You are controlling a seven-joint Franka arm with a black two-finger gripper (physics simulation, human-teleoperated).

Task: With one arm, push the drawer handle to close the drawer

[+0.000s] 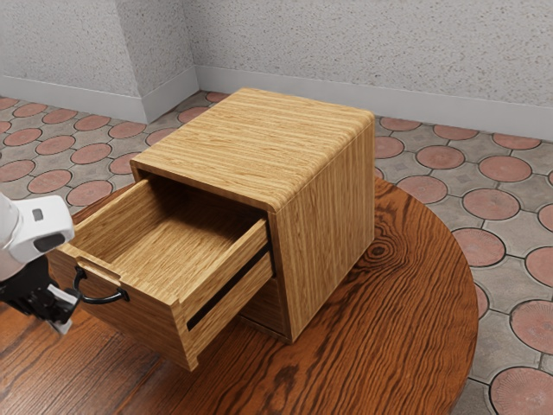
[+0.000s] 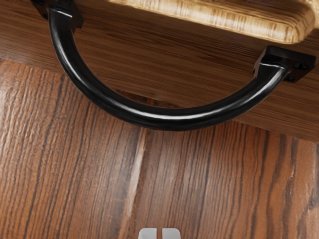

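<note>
At the exterior view's left edge, my gripper (image 1: 60,322) points down in front of the pulled-out drawer (image 1: 130,304), close to its black curved handle (image 1: 104,300). Its fingers look shut, with nothing held. In the wrist view the tips of the gripper (image 2: 159,234) stand side by side with only a thin slit between them. The handle (image 2: 172,121) arcs across that view, apart from the fingertips, fixed to the drawer front (image 2: 149,82). The drawer stands far out of the wooden cabinet (image 1: 324,233), and its inside looks bare.
The cabinet stands on a round, dark-grained wooden table (image 1: 406,320). A second drawer front (image 1: 266,304) is partly visible below the open one. Tiled floor (image 1: 501,207) and pale walls (image 1: 346,52) lie beyond.
</note>
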